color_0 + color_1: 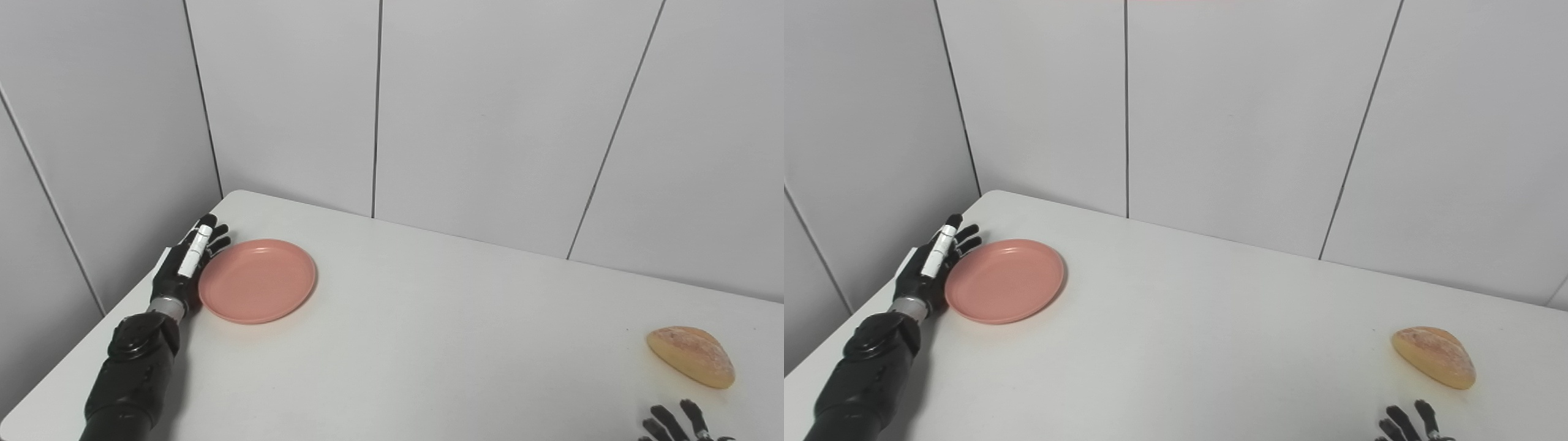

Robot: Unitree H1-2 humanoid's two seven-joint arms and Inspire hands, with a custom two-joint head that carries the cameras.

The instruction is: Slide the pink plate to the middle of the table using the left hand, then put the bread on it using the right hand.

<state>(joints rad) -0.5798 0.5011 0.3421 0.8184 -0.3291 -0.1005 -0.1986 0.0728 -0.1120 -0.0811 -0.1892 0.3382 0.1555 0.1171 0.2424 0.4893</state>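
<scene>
The pink plate (257,280) lies flat near the table's far left corner. My left hand (187,262) stands edge-on against the plate's left rim, fingers straight and spread, holding nothing. A tan loaf of bread (692,356) rests near the table's right side. Only the spread fingertips of my right hand (677,422) show at the bottom edge, just below and left of the bread, apart from it.
The white table (429,343) runs from the left corner to the right edge of the picture. Grey wall panels (490,122) close in right behind it and along its left side. The table's left edge lies just beside my left forearm.
</scene>
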